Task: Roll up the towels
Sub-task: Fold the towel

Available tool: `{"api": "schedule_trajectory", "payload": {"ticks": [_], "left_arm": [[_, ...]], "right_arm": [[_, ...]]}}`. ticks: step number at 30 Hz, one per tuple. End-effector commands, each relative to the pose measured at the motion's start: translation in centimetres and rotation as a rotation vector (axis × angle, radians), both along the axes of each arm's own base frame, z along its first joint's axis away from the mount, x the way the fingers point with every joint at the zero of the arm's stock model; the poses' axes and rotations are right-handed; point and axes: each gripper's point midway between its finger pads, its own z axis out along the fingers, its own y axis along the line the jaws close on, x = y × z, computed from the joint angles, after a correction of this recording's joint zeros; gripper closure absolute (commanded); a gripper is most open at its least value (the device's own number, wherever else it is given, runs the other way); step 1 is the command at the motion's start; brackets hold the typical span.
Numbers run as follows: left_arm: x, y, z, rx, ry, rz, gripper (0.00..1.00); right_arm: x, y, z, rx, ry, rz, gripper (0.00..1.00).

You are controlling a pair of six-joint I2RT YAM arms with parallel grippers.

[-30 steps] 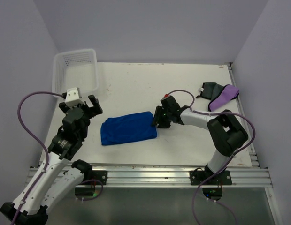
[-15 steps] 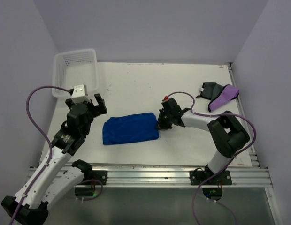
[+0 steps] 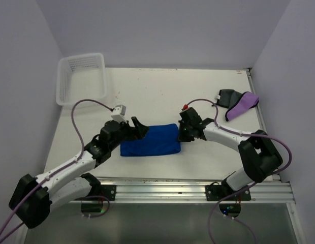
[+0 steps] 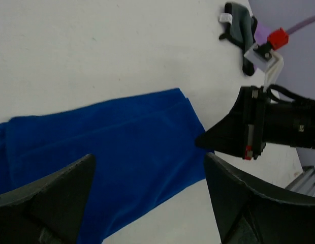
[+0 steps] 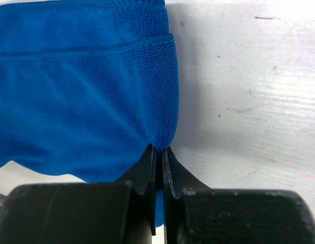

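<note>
Towels: none rolled yet, as far as I can see. Blue towel (image 3: 150, 140) lies flat on the tabletop (image 3: 147, 96), near the middle. It's folded into a strip running left-right, w/ a doubled edge showing at its right end. No curl or turn started anywhere on it.

My right hand (image 5: 158, 150) is closed tight, pinching the edge of that right end; in the wrist view the cloth bunches into the tips. My left hand (image 4: 148, 157) is spread wide at the left end of the strip, nothing btwn the fingers but towel below. They don't touch the cloth but hang well above it.

Purple towel (image 3: 244, 105) & grey towel (image 3: 227, 96) sit in a loose heap at the far right, touching each other, crumpled, well apart from both hands. Basket (image 3: 61, 84) is at the far left, also well apart.

My read: towel 1 of 3, & only at its start. I've got a grip on one end, i.e. prep for the first roll, or maybe just straightening the strip. Left to do: roll blue end to end, then flatten, fold & roll the other 2. Prob. barely begun overall.
</note>
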Motion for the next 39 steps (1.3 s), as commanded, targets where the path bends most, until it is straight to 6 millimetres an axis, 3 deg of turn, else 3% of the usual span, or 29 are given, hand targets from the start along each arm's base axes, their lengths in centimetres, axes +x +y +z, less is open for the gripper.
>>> {"api": "schedule_trajectory", "payload": {"ticks": [1, 2, 3, 4, 5, 8, 9, 12, 16, 24, 31, 39], "left_arm": [[-1.5, -6.8, 4.1, -0.231, -0.098, -0.15, 0.09], [-1.9, -7.8, 3.9, -0.245, -0.093, -0.176, 0.1], [-2.3, -8.7, 4.6, -0.304, -0.103, -0.2, 0.16], [-2.6, -9.4, 2.7, -0.302, -0.058, -0.214, 0.2], [-3.0, -9.9, 2.3, -0.322, -0.047, -0.245, 0.24], [-3.0, -10.7, 1.3, -0.342, -0.034, -0.252, 0.46], [-3.1, -11.1, 1.0, -0.336, -0.029, -0.257, 0.62], [-3.6, -12.7, -0.5, -0.298, 0.003, -0.284, 0.83], [-4.2, -14.0, -2.5, -0.279, 0.05, -0.306, 1.0], [-4.8, -16.4, -5.9, -0.204, 0.104, -0.312, 1.0], [-4.2, -18.0, -6.8, -0.169, 0.1, -0.328, 1.0], [-4.0, -17.3, -10.6, -0.072, 0.177, -0.266, 1.0]], "right_arm": [[0.0, -1.3, -0.7, -0.045, -0.001, -0.044, 1.0], [-0.1, -1.3, -0.8, -0.043, -0.002, -0.054, 1.0], [-0.2, -1.4, -0.9, -0.045, 0.003, -0.059, 1.0], [-0.2, -1.5, -1.0, -0.044, 0.003, -0.067, 1.0], [-0.1, -1.3, -0.9, -0.034, 0.002, -0.075, 1.0], [-0.3, -1.3, -1.0, -0.018, 0.006, -0.091, 1.0], [-0.3, -1.3, -1.1, -0.014, 0.007, -0.094, 1.0], [-0.3, -1.1, -1.1, -0.002, 0.01, -0.1, 1.0], [-0.1, -1.1, -0.8, 0.006, 0.004, -0.116, 1.0], [-0.1, -1.1, -0.3, 0.017, -0.005, -0.126, 1.0], [-0.2, -1.1, 0.0, 0.026, -0.008, -0.126, 1.0], [-0.3, -1.2, 0.0, 0.026, -0.01, -0.129, 1.0]]}}
